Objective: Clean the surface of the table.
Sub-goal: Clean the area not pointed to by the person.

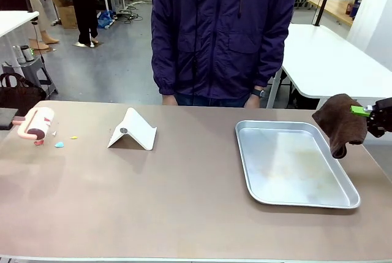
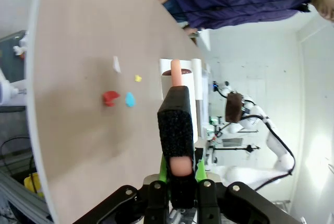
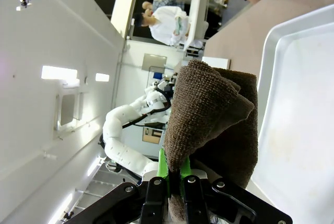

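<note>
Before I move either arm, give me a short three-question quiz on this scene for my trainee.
1. True or false: the right gripper is shut on the brown cloth.
2. The coloured scraps lie: A in the tray; B on the table beside the lint roller; C under the cloth.
3. What does the left gripper hold?
Key: 1 true; 2 B; 3 the lint roller.

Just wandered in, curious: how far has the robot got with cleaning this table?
Nothing looks cleaned yet: coloured scraps lie on the table near its left end. In hand: the left fingers grip a lint roller beside them, the right fingers a brown cloth at the right end. Left, probably: picking up scraps, wiping.
</note>
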Tool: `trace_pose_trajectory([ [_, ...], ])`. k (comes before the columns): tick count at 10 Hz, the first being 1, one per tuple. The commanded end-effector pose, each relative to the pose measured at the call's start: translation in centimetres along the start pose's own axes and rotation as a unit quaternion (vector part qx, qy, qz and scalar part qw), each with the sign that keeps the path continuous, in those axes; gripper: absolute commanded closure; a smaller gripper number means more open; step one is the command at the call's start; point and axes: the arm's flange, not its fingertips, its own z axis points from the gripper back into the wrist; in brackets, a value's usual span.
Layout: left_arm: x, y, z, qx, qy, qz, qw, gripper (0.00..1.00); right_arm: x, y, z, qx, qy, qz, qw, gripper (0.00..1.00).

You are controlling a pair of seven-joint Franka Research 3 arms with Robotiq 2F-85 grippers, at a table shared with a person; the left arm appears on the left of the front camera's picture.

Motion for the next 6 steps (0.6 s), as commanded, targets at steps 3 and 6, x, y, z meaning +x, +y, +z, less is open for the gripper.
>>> trace_pose_trajectory([
  [3,-1.0,1.0,1.4,0.036,0.001,0.033,0.999,0.8,0.1,0.3,0.1,0.008,0.003,0.009,1.0,0.91],
  [6,-0.8,1.4,4.5,0.01,-0.024,0.045,0.999,0.8,0.1,0.3,0.1,0.008,0.003,0.009,1.0,0.91],
])
